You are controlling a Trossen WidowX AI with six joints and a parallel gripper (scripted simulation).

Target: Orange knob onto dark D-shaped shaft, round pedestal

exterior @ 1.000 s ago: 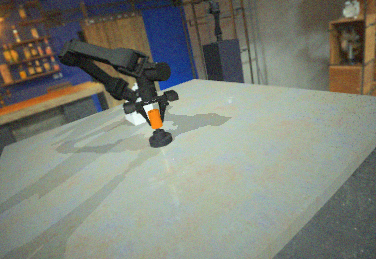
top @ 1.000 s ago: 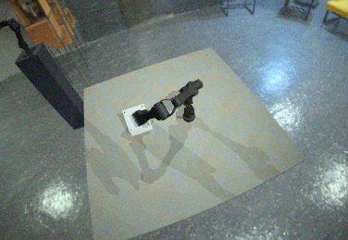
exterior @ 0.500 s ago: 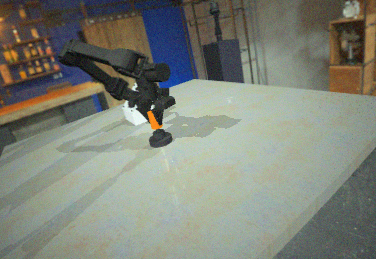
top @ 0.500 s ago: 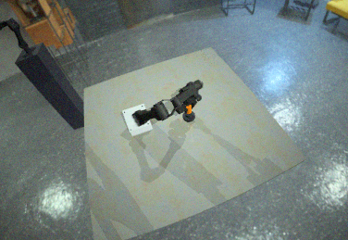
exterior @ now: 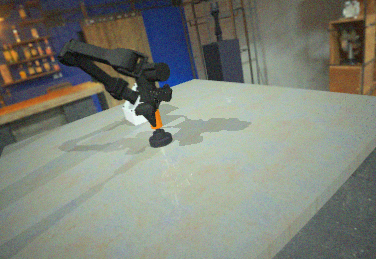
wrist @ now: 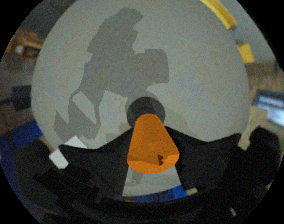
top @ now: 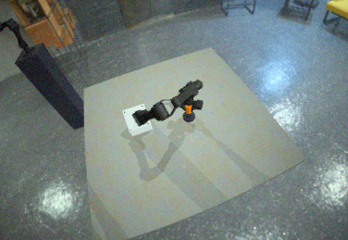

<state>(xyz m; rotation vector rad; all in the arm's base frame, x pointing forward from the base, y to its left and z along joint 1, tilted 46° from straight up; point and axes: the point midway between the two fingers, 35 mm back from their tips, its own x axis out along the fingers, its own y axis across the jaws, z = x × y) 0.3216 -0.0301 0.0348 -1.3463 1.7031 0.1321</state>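
Note:
The orange knob (top: pixel 188 108) (exterior: pixel 158 120) (wrist: pixel 151 141) is between the fingers of my gripper (top: pixel 189 107) (exterior: pixel 157 117) (wrist: pixel 148 129), which is shut on it. The dark round pedestal (top: pixel 189 117) (exterior: pixel 160 139) (wrist: pixel 144 104) stands on the table under the knob. In the exterior view the knob leans slightly, and its lower end is at or just above the pedestal's top. In the wrist view the knob covers part of the pedestal. The shaft is hidden, and I cannot tell whether the knob touches it. The flat sides do not show.
The arm's white base plate (top: pixel 138 131) (exterior: pixel 134 116) lies on the pale table (top: pixel 194 178) (exterior: pixel 240 172), left of the pedestal in the top view. The arm's shadow falls across the table. A dark column (top: pixel 51 85) (exterior: pixel 231 59) stands beyond the table's edge.

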